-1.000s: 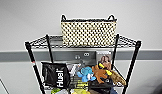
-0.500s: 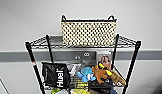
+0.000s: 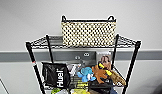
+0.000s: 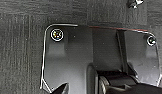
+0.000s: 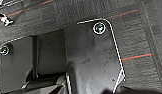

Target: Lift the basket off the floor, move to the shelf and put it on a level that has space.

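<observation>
**Basket rests on top tier of wire shelf**

The basket (image 3: pixel 88 33) sits upright on the top level (image 3: pixel 40 42) of the black wire shelf (image 3: pixel 132 63), its front edge at the front rail, with a dark loop handle rising at each end. It takes up the middle of the tier, leaving bare wire grid on either side.

One tier down, the shelf is crowded: a black Huel bag (image 3: pixel 56 74) stands at the left, a blue plush toy (image 3: pixel 85 73) lies beside it, and an orange-brown plush toy (image 3: pixel 104 73) with yellow parts is just to the right of that. A small picture card (image 3: pixel 105 59) stands behind them. A grey band (image 3: pixel 14 56) runs along the wall behind the shelf.

Both wrist views look down on the floor (image 4: pixel 19 50), dark carpet with faint stripes and thin red lines (image 5: pixel 135 57). In neither can the claw's fingers be made out, so whether either claw is open or closed cannot be told; nothing shows in their grasp.
</observation>
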You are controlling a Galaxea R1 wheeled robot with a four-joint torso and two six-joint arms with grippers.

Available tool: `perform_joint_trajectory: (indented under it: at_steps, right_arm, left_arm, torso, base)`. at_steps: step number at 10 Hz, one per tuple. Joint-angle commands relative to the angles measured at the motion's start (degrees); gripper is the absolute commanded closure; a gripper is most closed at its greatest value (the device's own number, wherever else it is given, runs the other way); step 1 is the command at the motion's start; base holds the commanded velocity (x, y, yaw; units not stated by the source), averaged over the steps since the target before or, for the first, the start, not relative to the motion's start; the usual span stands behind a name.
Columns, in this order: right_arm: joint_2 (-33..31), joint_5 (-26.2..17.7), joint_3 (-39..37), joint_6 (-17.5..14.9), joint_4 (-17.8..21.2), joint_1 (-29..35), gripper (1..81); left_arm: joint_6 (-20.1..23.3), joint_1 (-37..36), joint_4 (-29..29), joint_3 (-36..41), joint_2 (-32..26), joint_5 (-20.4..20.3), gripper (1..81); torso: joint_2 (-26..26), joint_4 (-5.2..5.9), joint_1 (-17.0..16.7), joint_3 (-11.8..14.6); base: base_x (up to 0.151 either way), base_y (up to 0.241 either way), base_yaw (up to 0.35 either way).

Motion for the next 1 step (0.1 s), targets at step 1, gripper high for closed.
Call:
perform_joint_trajectory:
  at_steps: [1]
  right_arm:
    - [0.67,-3.13,-0.14,-0.98,-0.57,2.26,1.0]
  left_arm:
    - [0.20,-2.69,0.64,-1.72,1.55,3.41,1.0]
  torso:
    - [0.00,0.00,0.00,0.00]
  base:
    - [0.000,0.000,0.000]
